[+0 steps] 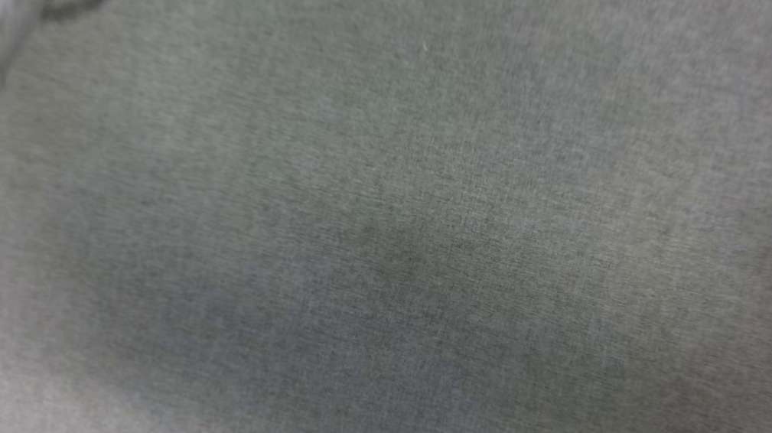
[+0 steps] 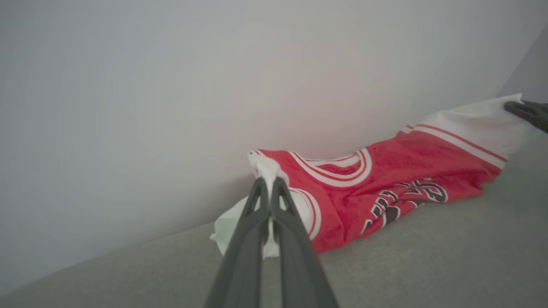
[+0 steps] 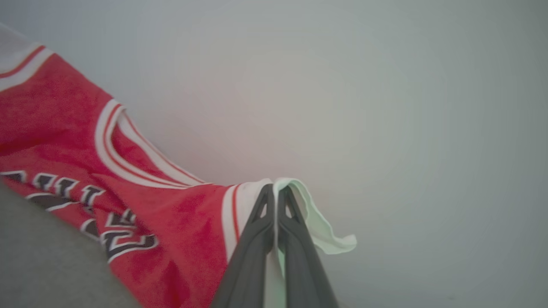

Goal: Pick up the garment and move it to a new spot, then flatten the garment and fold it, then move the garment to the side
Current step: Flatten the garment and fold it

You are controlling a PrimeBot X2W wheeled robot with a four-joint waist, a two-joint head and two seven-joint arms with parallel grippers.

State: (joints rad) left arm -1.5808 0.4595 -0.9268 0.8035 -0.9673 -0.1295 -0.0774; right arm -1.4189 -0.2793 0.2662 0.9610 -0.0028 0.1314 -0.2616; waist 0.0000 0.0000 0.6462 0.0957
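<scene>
**Both hands are pinching the garment by its white sleeve edges, holding it stretched between them.**

The left hand [image 2: 269, 181] is clenching a small bunch of white fabric, and the right hand [image 3: 275, 188] is clamping the opposite white edge. The garment [image 2: 385, 171] is hanging between them, with its red lettered front sagging onto the grey worktop [image 2: 428, 256]. Each grip is taking in little cloth, so I judge that a hard or uneven pull is risking one edge slipping free and the shirt collapsing in a heap. The sagging part is also likely to be dragging on the worktop, which could bunch or twist it and spoil the flattening.
</scene>
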